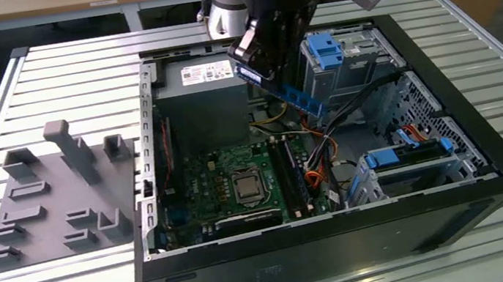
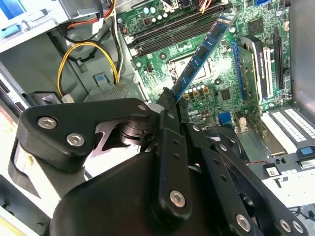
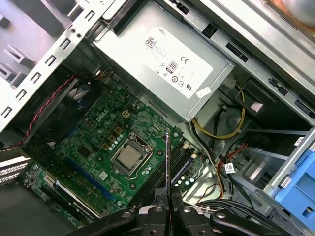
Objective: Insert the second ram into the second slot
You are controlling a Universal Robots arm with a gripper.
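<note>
A grey moulded fixture (image 1: pixel 52 198) with upright pegs sits near the slatted table's (image 1: pixel 74 70) left edge in the exterior view. Just beside it, toward the middle, lies the open computer case (image 1: pixel 345 246). Inside, a grey power supply (image 1: pixel 201 96) fills the far left corner, and the green motherboard (image 1: pixel 208 184) with its processor socket (image 1: pixel 246 186) lies by the near wall. The dark memory slots (image 1: pixel 288 173) run along the socket's right side.

Above the board, the gripper (image 1: pixel 257 73) is clamped near the middle of the second ram (image 1: pixel 297 97), its fingers closed to the stick's thickness. The blue stick hangs in the air, tilted, with one end slanting down toward the exterior view's right, clear of the slots. In the second wrist view it reaches out from the gripper (image 2: pixel 170 98) over the board, chips showing along the second ram (image 2: pixel 204 49). In the first wrist view it appears edge-on (image 3: pixel 168 157) beside the socket (image 3: pixel 129 156).

Blue drive caddies (image 1: pixel 412 155) occupy the case's right side.
</note>
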